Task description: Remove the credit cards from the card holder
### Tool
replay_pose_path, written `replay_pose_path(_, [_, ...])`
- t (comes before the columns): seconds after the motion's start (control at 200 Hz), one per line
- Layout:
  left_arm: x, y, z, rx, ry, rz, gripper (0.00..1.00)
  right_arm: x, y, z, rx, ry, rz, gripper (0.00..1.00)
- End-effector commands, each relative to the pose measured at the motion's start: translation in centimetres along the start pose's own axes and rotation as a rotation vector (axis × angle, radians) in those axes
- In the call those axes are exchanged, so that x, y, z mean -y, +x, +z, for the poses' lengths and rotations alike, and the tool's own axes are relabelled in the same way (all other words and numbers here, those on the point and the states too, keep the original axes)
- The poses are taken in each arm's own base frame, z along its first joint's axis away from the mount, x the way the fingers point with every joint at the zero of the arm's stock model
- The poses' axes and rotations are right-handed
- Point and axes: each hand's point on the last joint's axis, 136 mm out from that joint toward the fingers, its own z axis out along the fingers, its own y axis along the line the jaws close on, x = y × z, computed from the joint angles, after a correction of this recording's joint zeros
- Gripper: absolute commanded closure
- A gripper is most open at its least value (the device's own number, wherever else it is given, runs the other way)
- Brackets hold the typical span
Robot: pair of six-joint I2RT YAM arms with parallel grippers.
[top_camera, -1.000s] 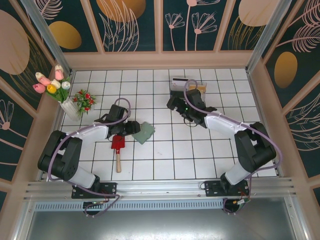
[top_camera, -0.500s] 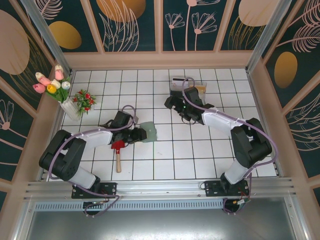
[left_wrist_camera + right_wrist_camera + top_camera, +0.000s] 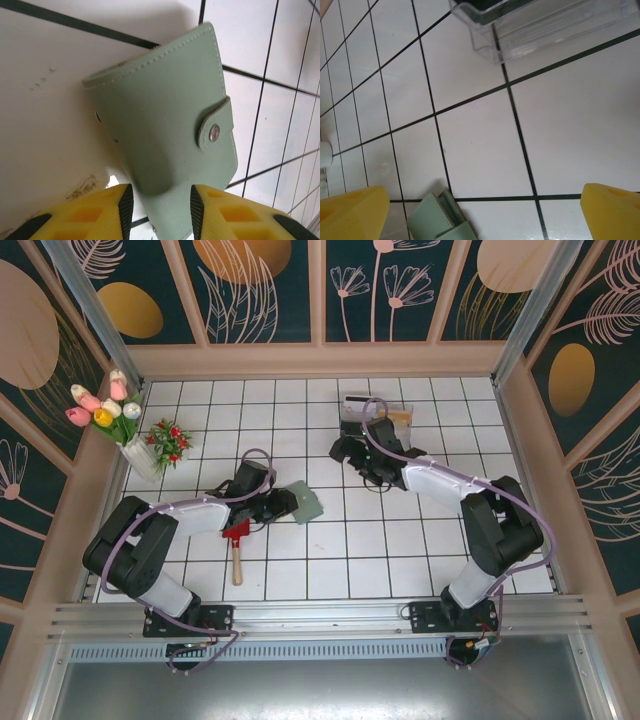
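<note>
My left end effector (image 3: 159, 212) is part open at the near end of the card holder (image 3: 165, 115), its snap (image 3: 214, 132) shut. My right end effector (image 3: 482, 215) hangs open, empty. No credit cards are out yet.

**A:** How many wallets?
**B:** One small, flat, pale-green fold-over card holder (image 3: 305, 503), with one metal snap stud (image 3: 214, 132) on its tab.
**A:** Cards?
**B:** Two: one white plastic card with a black stripe (image 3: 354, 401) and one tan-gold card (image 3: 401, 418).
**A:** Clear plastic boxes (image 3: 545, 25)?
**B:** At least one. I cannot tell whether there is a second.
**A:** Tools?
**B:** One red-bladed trowel with a wooden handle (image 3: 236, 540).
**A:** Flowers?
**B:** One white vase of tulips (image 3: 140, 455), its blooms too small to count, and one little bunch of red flowers (image 3: 168, 440).
**A:** Arms?
**B:** Two black-and-white robot arms: the left arm (image 3: 185, 512) and the right arm (image 3: 450, 485).
</note>
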Motion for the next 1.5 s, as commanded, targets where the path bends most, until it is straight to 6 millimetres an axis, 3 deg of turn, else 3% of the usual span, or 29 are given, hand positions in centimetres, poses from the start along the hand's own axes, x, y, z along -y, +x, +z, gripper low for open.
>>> replay_pose_path(0.0, [-0.1, -1.4, -0.3, 0.063, -0.011, -0.044, 0.65, -1.6, 1.0, -0.2, 0.0, -0.017, -0.065, 0.01])
replay_pose_path(0.22, [0.0, -1.7, 0.3, 0.066, 0.024, -0.111, 0.68, -2.9, 3.5, 0.6, -0.082, -0.063, -0.131, 0.01])
replay_pose_path(0.29, [0.3, -1.7, 0.3, 0.071, 0.052, -0.127, 0.61, -3.4, 4.4, 0.7, -0.114, -0.091, -0.149, 0.02])
replay_pose_path(0.39, [0.2, -1.7, 0.5, 0.067, 0.049, -0.14, 0.61, -4.1, 5.6, 1.0, -0.154, -0.121, -0.171, 0.04])
replay_pose_path(0.465, [-0.3, -1.7, 0.6, 0.071, 0.022, -0.146, 0.6, -4.3, 6.4, 1.4, -0.182, -0.132, -0.179, 0.1])
replay_pose_path(0.721, [-1.1, -1.4, 0.6, 0.067, -0.001, -0.147, 0.61, -4.7, 9.1, 2.9, -0.278, -0.156, -0.213, 0.42])
replay_pose_path(1.016, [-0.3, -1.2, 1.2, 0.041, 0.044, -0.145, 0.63, -4.4, 11.1, 4.5, -0.372, -0.18, -0.181, 0.57])
replay_pose_path(1.346, [2.4, -1.5, 1.7, 0.013, 0.187, -0.15, 0.64, -3.4, 12.4, 5.2, -0.416, -0.174, -0.159, 0.59])
replay_pose_path(1.491, [3.0, -1.8, 1.5, 0.024, 0.213, -0.137, 0.64, -3.2, 12.0, 4.9, -0.408, -0.205, -0.123, 0.58])
